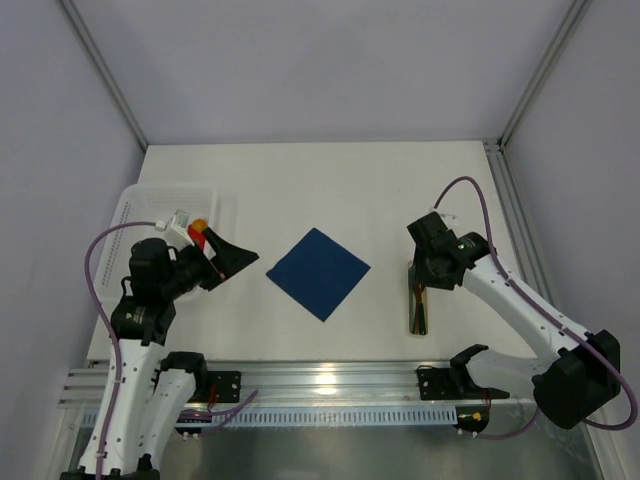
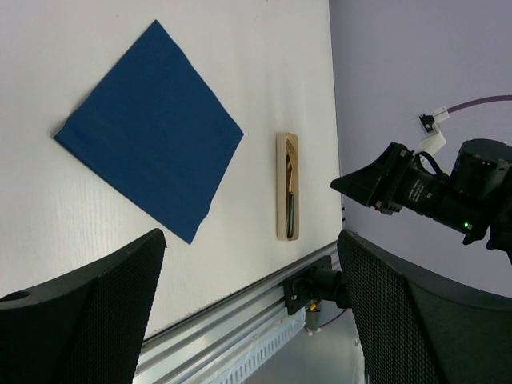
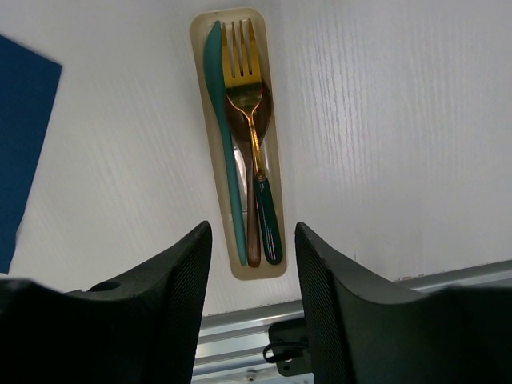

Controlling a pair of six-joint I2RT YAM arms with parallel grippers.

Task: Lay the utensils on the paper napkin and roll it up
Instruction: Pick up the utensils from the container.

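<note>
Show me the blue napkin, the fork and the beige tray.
Blue napkin (image 1: 318, 272): top view, sheet centre.
Fork (image 3: 242, 76): right wrist view, base of tines.
Beige tray (image 3: 260, 272): right wrist view, near end rim.

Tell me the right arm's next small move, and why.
Probably lower the right claw onto the handles of the utensils and close. Its jaws stand apart, framing the handle ends in the wrist view. The utensils lie in the beige tray, and the paper napkin lies flat and bare.
</note>
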